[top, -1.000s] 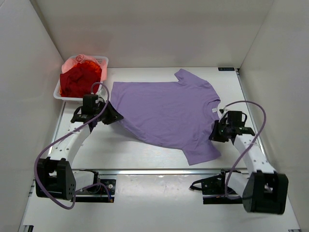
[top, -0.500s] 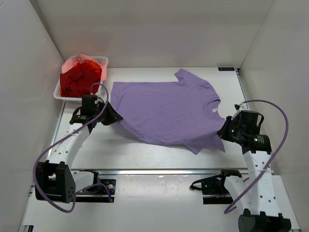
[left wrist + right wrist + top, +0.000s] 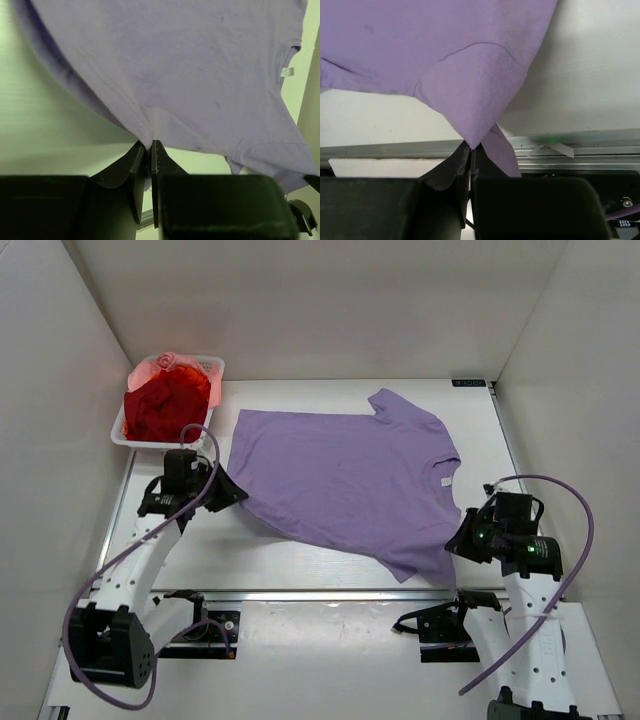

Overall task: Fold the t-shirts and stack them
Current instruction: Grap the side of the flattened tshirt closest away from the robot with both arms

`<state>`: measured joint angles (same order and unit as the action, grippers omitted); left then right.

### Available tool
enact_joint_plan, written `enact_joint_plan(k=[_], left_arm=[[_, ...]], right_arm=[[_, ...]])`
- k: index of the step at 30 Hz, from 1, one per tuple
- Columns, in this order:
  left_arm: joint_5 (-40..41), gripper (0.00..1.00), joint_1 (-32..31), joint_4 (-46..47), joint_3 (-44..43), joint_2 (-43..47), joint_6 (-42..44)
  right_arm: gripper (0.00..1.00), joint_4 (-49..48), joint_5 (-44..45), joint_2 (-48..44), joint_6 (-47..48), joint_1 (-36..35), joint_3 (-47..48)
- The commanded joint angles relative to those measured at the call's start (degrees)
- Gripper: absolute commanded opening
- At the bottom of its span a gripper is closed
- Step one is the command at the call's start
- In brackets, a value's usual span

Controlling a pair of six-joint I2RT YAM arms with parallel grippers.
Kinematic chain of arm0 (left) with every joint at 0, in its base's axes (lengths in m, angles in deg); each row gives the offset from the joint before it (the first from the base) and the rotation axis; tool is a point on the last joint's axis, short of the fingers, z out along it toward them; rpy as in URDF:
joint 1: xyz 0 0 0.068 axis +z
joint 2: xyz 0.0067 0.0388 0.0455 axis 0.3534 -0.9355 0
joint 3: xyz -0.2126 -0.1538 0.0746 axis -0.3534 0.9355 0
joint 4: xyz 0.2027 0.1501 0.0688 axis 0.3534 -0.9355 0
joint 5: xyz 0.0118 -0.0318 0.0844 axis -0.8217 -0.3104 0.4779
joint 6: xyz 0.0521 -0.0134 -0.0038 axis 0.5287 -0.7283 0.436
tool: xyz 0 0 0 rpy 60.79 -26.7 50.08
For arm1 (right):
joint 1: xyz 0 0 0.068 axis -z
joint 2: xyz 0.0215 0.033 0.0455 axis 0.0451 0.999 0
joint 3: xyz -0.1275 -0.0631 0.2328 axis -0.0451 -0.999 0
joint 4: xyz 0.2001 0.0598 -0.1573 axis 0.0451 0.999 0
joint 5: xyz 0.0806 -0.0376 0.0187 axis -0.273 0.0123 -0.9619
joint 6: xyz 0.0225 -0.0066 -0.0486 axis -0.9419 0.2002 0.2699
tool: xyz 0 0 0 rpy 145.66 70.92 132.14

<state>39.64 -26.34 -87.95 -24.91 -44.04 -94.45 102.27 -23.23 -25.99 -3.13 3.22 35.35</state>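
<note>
A lavender-purple t-shirt [image 3: 340, 480] lies spread across the table, neck to the right. My left gripper [image 3: 240, 498] is shut on its bottom hem at the near left corner [image 3: 149, 143], the cloth pulled taut from the jaws. My right gripper [image 3: 458, 546] is shut on the near sleeve tip [image 3: 473, 145], lifted off the table near the front rail. A deep red t-shirt [image 3: 165, 402] and a pale pink one [image 3: 160, 364] sit bunched in the basket at the back left.
A white mesh basket [image 3: 215, 368] stands at the back left corner. White walls close in the table on three sides. A metal rail [image 3: 330, 594] runs along the near edge, with the arm bases and cables in front of it.
The right arm has pulled the sleeve toward the near right, and the left arm has drawn the hem nearer. The shirt has shifted a little toward the front.
</note>
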Motion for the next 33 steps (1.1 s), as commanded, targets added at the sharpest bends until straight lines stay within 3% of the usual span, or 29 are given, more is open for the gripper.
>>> enact_joint_plan(k=[1,7,15,22,33], left_arm=[[3.98,0.2,-0.15,-2.46,1.97,5.33,-0.44],[11.18,0.12,1.61,-4.58,5.49,7.28,0.34],[13.21,0.11,2.31,-3.26,8.57,3.58,-1.24],[13.92,0.09,3.27,-0.28,5.06,-4.05,-0.89],[13.57,0.05,4.86,2.54,-4.69,-15.31,-1.15]], right_arm=[[0.01,-1.35,-2.26,2.26,-0.67,-0.44,-1.18],[0.0,-6.79,-3.13,8.41,0.73,-0.27,-2.15],[0.0,-12.69,-6.74,17.55,3.37,4.91,-0.3],[0.0,-16.03,-9.46,24.93,6.09,10.19,2.33],[0.0,-20.16,-10.79,36.35,5.4,12.39,10.32]])
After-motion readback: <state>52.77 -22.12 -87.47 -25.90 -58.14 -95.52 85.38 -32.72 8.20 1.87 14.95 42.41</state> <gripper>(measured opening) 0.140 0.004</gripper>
